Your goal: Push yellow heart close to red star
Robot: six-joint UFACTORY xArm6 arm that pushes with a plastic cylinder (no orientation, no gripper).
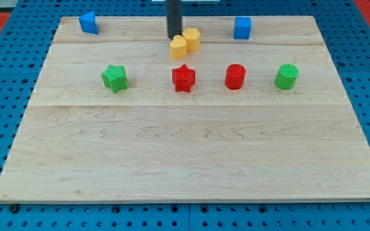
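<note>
The yellow heart (178, 47) lies near the view's top centre, touching a second yellow block (192, 38) just up and right of it. The red star (184, 78) sits directly below the heart, with a small gap between them. My tip (174, 36) is the lower end of the dark rod and stands right against the heart's upper edge, to the left of the second yellow block.
A green star (114, 77) lies at the left, a red cylinder (235, 76) and a green cylinder (287, 76) to the right of the red star. Blue blocks sit at the top left (88, 23) and top right (242, 28). The wooden board (185, 154) rests on a blue pegboard.
</note>
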